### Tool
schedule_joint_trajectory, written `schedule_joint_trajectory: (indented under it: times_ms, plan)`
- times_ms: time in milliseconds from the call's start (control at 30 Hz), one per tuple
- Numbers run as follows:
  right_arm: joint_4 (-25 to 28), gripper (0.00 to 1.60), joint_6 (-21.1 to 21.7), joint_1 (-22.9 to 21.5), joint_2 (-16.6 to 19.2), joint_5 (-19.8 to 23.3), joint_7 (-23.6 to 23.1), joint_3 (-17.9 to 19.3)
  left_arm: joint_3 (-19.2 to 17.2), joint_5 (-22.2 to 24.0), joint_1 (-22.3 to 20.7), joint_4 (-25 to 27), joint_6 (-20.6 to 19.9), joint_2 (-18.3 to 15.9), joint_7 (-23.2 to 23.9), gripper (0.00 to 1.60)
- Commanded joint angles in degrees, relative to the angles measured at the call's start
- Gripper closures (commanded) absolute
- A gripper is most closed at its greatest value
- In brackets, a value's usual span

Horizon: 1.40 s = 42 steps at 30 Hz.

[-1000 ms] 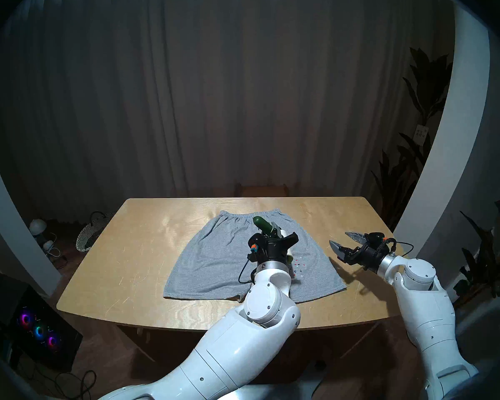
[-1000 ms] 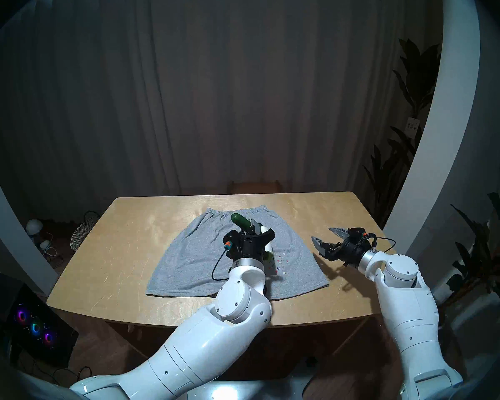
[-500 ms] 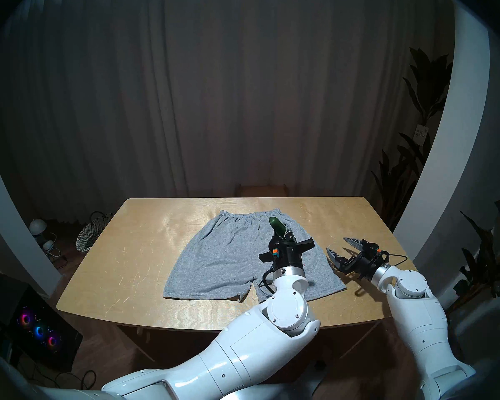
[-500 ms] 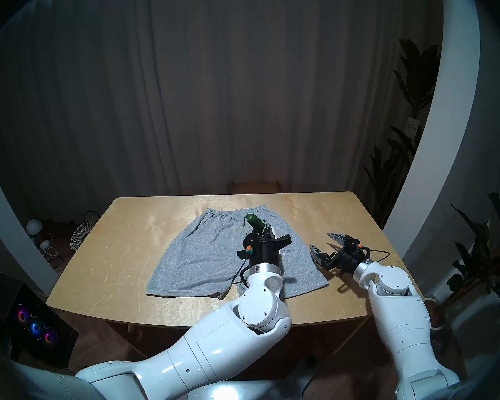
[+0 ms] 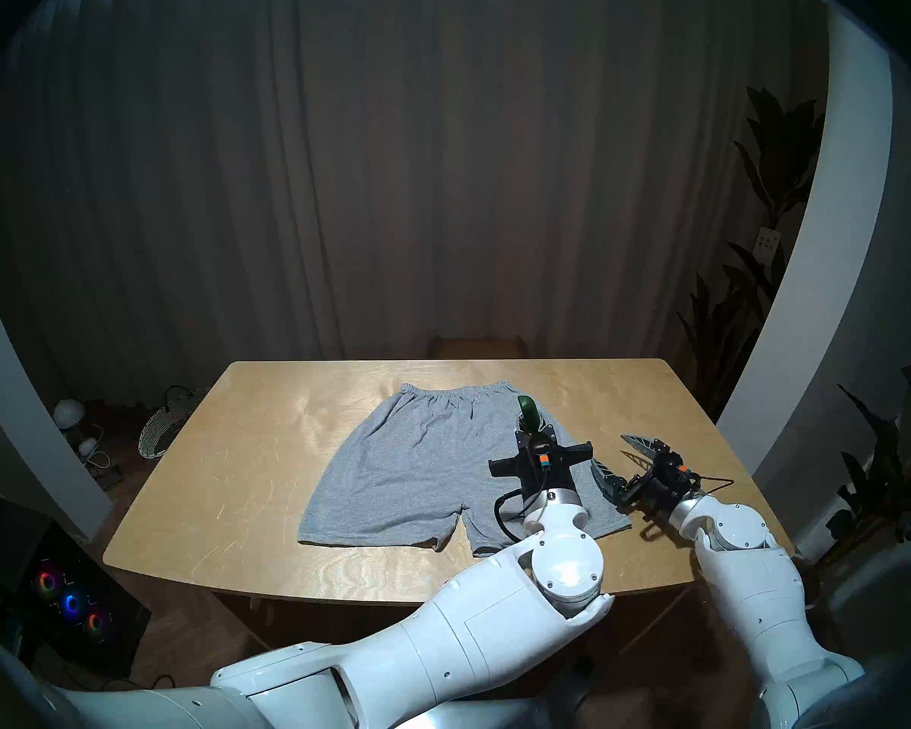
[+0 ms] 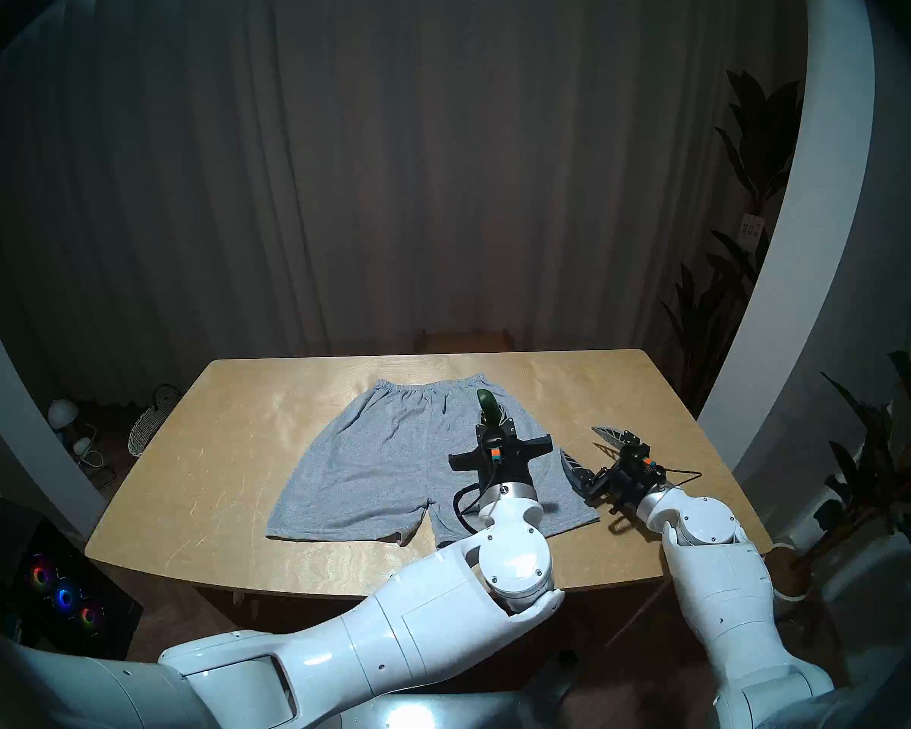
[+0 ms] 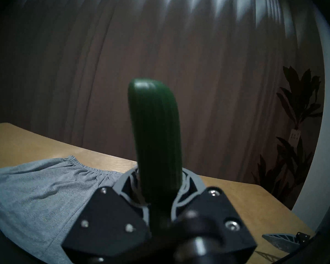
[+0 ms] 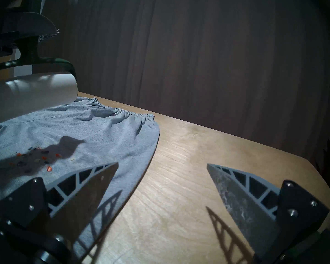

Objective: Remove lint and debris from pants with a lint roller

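Grey shorts [image 5: 416, 470] lie flat on the wooden table [image 5: 232, 502], waistband away from me. My left gripper [image 5: 535, 428] is shut on the lint roller's dark green handle [image 7: 154, 134], above the shorts' right leg. In the right wrist view its white roll [image 8: 34, 94] sits low over the cloth, just beyond the red, dark and white specks [image 8: 34, 158]; I cannot tell if it touches. My left wrist hides the specks in both head views. My right gripper [image 5: 607, 449] is open and empty at the shorts' right edge, one finger [image 8: 80, 187] over the cloth.
A woven basket [image 5: 164, 428] and a computer case with coloured fans [image 5: 69, 601] stand on the floor at left. Plants [image 5: 758, 291] fill the right side. A wooden stool [image 5: 477, 344] sits behind the table, before a dark curtain.
My left arm has swung right over the shorts with the roller, the wrist turning, and now covers the specks in the head views. The right gripper sank slightly, still open.
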<state>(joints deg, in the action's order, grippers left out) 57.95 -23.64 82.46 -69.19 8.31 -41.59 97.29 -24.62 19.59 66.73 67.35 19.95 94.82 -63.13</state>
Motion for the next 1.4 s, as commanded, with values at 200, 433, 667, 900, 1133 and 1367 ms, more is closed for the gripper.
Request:
schedule_joint_trajectory:
  times_ms: [200, 433, 667, 900, 1133, 1367]
  plan:
    - [-5.0, 0.00, -9.4, -4.4, -0.6, 0.2, -1.2, -0.5, 3.2, 4.9, -4.9, 3.1, -3.8, 2.8, -1.9, 1.60]
    - [-7.7, 0.00, -11.6, -6.1, 0.3, 0.1, -4.1, -1.7, 1.6, 10.4, -3.9, 5.0, -8.8, 2.0, -0.1, 1.60]
    - [-1.8, 0.00, -3.3, -4.8, 3.0, 1.5, -5.6, -0.9, 2.0, 10.4, -5.0, 4.8, -9.6, 1.7, -0.3, 1.60]
    - [3.1, 0.00, 4.8, -5.0, 5.6, 2.4, -8.0, 0.1, 1.5, 10.7, -5.1, 5.2, -10.1, 1.4, 0.0, 1.60]
    - [6.7, 0.00, 12.8, -2.5, 5.2, 2.5, -7.6, -0.9, 1.8, 10.5, -5.0, 4.9, -10.2, 1.1, 1.1, 1.60]
    - [9.8, 0.00, 20.8, -0.7, 4.7, 0.7, -4.7, -2.4, 2.6, 10.1, -4.4, 6.8, -10.9, -0.6, 2.0, 1.60]
